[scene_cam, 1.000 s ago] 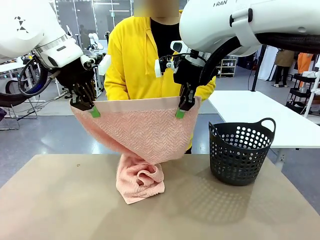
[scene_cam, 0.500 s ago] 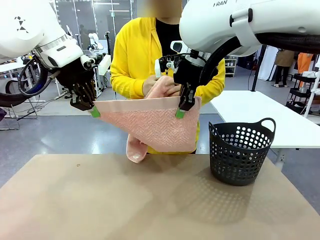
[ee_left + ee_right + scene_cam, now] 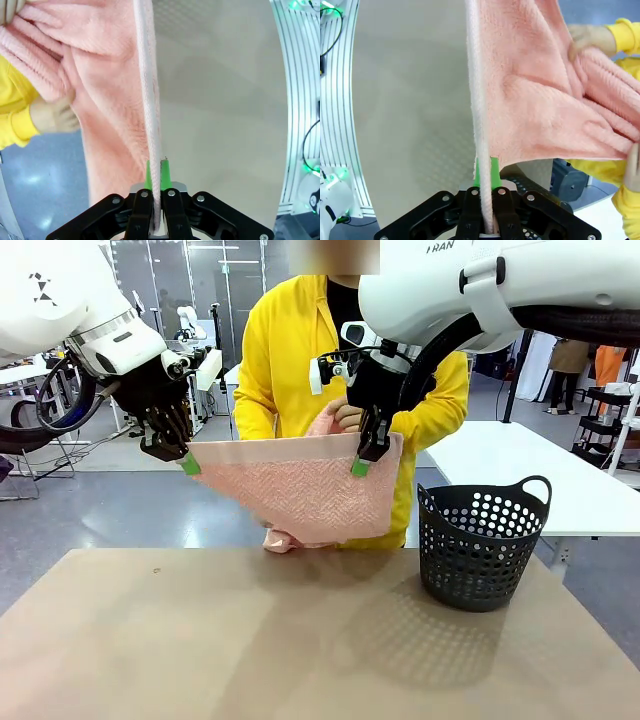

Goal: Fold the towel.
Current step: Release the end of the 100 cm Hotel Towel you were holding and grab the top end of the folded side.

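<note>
The salmon-pink towel (image 3: 300, 490) hangs in the air above the table, stretched by its top edge between my two grippers. My left gripper (image 3: 188, 463) is shut on its left corner, and my right gripper (image 3: 361, 465) is shut on its right corner. Behind the towel, a person in a yellow top holds the far end bunched up in a hand (image 3: 346, 417) near my right gripper. In the left wrist view the towel's edge (image 3: 150, 100) runs up from my left gripper (image 3: 157, 182). In the right wrist view the towel (image 3: 535, 100) rises from my right gripper (image 3: 482, 180), with the person's hand (image 3: 585, 35) on it.
A black perforated basket (image 3: 482, 543) stands on the brown table (image 3: 200, 640) at the right, below my right arm. A white table (image 3: 520, 470) sits behind it. The person stands at the far edge, close to the towel.
The person lifted the towel's hanging lower end off the table and gathered it up behind the stretched edge. Both grippers kept their hold and place.
</note>
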Motion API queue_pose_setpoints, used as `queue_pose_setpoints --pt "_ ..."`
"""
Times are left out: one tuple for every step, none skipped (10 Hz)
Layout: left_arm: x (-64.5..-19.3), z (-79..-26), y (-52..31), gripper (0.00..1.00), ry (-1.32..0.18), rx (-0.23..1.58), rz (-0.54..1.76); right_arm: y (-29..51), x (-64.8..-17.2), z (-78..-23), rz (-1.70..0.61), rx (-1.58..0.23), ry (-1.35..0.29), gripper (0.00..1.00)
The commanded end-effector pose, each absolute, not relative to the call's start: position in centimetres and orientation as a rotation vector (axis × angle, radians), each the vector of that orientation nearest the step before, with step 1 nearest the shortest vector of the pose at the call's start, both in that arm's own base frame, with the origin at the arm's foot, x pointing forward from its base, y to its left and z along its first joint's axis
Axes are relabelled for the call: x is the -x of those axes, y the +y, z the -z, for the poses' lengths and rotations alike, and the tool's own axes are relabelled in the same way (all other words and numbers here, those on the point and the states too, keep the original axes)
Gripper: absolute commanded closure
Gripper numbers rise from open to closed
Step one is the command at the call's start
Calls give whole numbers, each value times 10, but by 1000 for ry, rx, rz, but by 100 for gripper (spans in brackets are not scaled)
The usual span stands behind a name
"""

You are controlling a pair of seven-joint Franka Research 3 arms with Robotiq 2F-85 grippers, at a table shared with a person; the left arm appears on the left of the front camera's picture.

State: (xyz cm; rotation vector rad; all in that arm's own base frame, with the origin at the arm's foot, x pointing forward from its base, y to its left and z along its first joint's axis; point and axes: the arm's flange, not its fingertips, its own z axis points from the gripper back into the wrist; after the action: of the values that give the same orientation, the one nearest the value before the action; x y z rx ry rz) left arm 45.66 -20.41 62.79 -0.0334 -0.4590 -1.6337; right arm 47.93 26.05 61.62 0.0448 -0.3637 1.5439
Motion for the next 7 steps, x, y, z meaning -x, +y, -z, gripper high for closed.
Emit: queue_pose_setpoints --pt "-457 -629 -202 100 -461 31 1632 260 -480 -616 -1543 -45 -362 100" --pt "-457 -629 -202 100 -461 31 1632 260 -480 -616 -1543 -45 -362 100" --pt "-457 -629 -202 100 -461 31 1632 260 -480 -616 -1543 -45 -362 100" --pt "-457 -629 -202 100 -461 31 1632 260 -480 -616 -1543 -45 -362 100" --pt "-457 -629 -202 100 -461 31 1632 260 -480 -616 -1543 -45 -362 100" --pt "-457 -629 -202 100 -461 31 1632 260 -480 -616 -1543 -45 -362 100" --pt "-457 -629 -202 100 -461 31 1632 260 -480 -616 -1543 -45 -362 100"
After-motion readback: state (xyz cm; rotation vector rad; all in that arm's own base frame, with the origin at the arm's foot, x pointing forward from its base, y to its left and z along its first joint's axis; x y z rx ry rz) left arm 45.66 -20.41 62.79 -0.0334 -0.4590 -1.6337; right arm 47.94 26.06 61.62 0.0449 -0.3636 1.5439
